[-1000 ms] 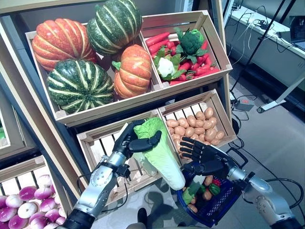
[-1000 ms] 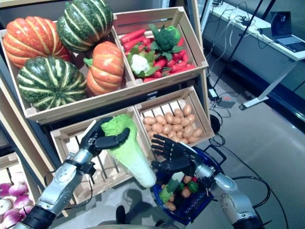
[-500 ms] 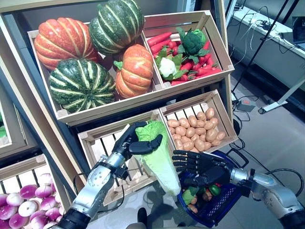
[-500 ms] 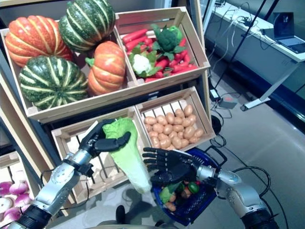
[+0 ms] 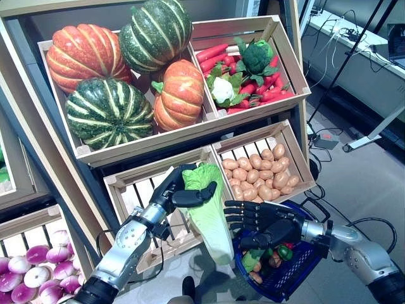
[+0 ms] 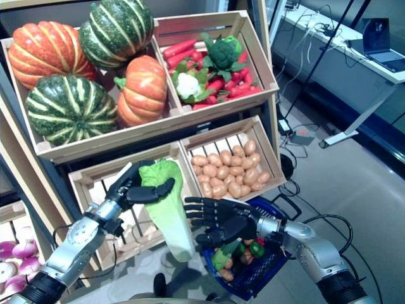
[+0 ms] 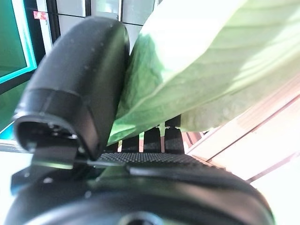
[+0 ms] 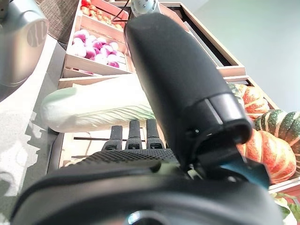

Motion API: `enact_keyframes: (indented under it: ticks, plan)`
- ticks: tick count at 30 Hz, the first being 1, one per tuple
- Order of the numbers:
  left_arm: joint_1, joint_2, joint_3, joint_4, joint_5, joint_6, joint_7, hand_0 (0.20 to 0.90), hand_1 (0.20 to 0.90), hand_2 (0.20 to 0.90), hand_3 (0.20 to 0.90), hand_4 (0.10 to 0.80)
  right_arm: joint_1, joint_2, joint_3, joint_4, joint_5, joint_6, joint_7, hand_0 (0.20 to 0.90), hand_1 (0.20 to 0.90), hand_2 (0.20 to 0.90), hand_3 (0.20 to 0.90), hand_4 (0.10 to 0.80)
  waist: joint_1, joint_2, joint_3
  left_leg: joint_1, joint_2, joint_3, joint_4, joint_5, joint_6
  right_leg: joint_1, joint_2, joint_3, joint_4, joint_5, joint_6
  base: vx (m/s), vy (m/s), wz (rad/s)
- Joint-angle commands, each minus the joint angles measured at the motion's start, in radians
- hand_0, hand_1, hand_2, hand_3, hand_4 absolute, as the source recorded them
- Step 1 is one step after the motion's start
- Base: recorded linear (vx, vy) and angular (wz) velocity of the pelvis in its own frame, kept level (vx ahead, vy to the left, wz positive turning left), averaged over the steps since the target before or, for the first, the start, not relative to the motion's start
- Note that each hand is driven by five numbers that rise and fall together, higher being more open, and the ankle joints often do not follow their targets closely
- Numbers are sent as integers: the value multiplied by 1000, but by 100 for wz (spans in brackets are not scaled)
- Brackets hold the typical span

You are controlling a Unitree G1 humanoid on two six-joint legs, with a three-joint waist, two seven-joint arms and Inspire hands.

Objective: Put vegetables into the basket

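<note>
My left hand [image 5: 172, 189] is shut on a long pale-green cabbage [image 5: 209, 215] by its leafy top. It holds the cabbage in front of the lower crates, hanging down beside the blue basket [image 5: 297, 266]. The left wrist view shows the thumb [image 7: 77, 89] pressed on the green leaf [image 7: 197, 61]. My right hand [image 5: 262, 218] is open, fingers straight and spread, just right of the cabbage and above the basket's far rim. The right wrist view shows the cabbage [image 8: 98, 105] past its fingers. The basket holds small green, red and orange vegetables [image 5: 269, 256].
A wooden stand [image 5: 209, 120] of slanted crates rises behind the hands. A crate of potatoes [image 5: 256, 174] sits right behind my right hand. A desk leg [image 5: 373, 130] stands on the grey floor at the right.
My left hand has lowered the cabbage slightly, tip swinging left. My right hand has moved left toward the cabbage, fingers spread beside it.
</note>
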Motion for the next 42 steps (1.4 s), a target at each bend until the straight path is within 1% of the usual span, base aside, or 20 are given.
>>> enact_keyframes:
  ticks: [1,8,11,13,19,21,27,31,35,41,42]
  plan:
    - [-144,-31,-2,-101,-66,-134,-11,300,300,300,300,400,-98,14,60,-23,89,-38,13,900,900,900,900,800,14,-11,-76,92,30,12,2,-140,-51,-46,-39,32,-64,135,33,0,0,0]
    - [-142,-44,-2,-103,-64,-135,-7,300,300,300,300,400,-106,54,82,-2,70,-27,-22,900,900,900,900,800,15,-7,-80,93,30,10,2,-141,-50,-46,-40,34,-64,134,33,0,0,0]
    - [-141,-51,-4,-105,-58,-134,-5,300,300,300,300,400,-108,71,91,13,75,-30,-75,900,900,900,900,800,16,-6,-80,94,30,9,2,-140,-50,-45,-40,35,-64,133,33,0,0,0]
    - [-141,-57,-5,-108,-59,-131,3,300,300,300,300,400,-113,92,92,27,99,-31,-132,900,900,900,900,800,16,-4,-80,95,29,8,2,-141,-49,-45,-40,37,-64,134,33,0,0,0]
    - [-134,-74,-1,-113,-60,-132,9,300,300,300,300,400,-105,136,100,39,72,-40,-200,900,900,900,900,800,15,0,-79,97,28,9,2,-141,-47,-44,-40,40,-64,134,33,0,0,0]
    - [-131,-78,-3,-113,-62,-136,8,300,300,300,300,400,-103,152,104,44,90,-45,-236,900,900,900,900,800,15,2,-78,96,27,9,2,-140,-46,-44,-40,42,-64,135,33,0,0,0]
    - [-130,-92,-5,-124,-51,-127,17,300,300,300,300,400,-102,187,107,73,76,-50,-322,900,900,900,900,800,14,6,-76,96,26,11,2,-142,-45,-46,-41,45,-64,134,34,0,0,0]
    - [-130,-95,0,-131,-51,-116,26,300,300,300,300,400,-99,208,108,102,72,-52,-357,900,900,900,900,800,15,8,-77,98,26,11,2,-143,-44,-44,-42,44,-64,134,34,0,0,0]
    - [-124,-94,8,-144,-54,-107,23,300,300,300,300,400,-94,214,104,107,70,-43,-337,900,900,900,900,800,16,9,-76,96,27,12,2,-142,-44,-45,-41,45,-64,134,34,0,0,0]
    - [-122,-97,6,-139,-64,-111,4,300,300,300,300,400,-95,216,125,107,40,10,-243,900,900,900,900,800,21,7,-75,97,27,9,2,-143,-44,-42,-41,42,-64,132,32,0,0,0]
    - [-122,-97,6,-139,-67,-110,-2,300,300,300,300,400,-95,212,132,104,23,34,-221,900,900,900,900,800,22,6,-76,98,27,9,2,-143,-45,-42,-41,41,-64,131,32,0,0,0]
